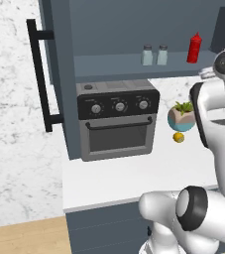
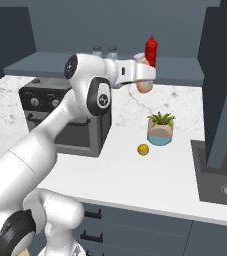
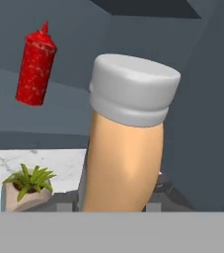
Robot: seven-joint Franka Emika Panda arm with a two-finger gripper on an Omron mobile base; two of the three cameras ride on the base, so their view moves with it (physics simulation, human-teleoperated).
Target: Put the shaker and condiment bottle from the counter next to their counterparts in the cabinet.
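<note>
Right base view: arm outstretched, fingers (image 2: 144,86) gripping condiment bottle (image 3: 126,143).

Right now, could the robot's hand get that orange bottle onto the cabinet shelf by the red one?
Probably yes. The gripper holds the condiment bottle near the red squeeze bottle; the cabinet stands open.

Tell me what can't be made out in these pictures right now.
- Hand, right base view: its fingers are too small to tell apart around the condiment bottle.
- Condiment bottle's base, hand view: cut off at the bottom.
- Two shakers on the cabinet shelf: identical, so which one is which is unclear.
- Sink, right base view: cut off at the right edge.
</note>
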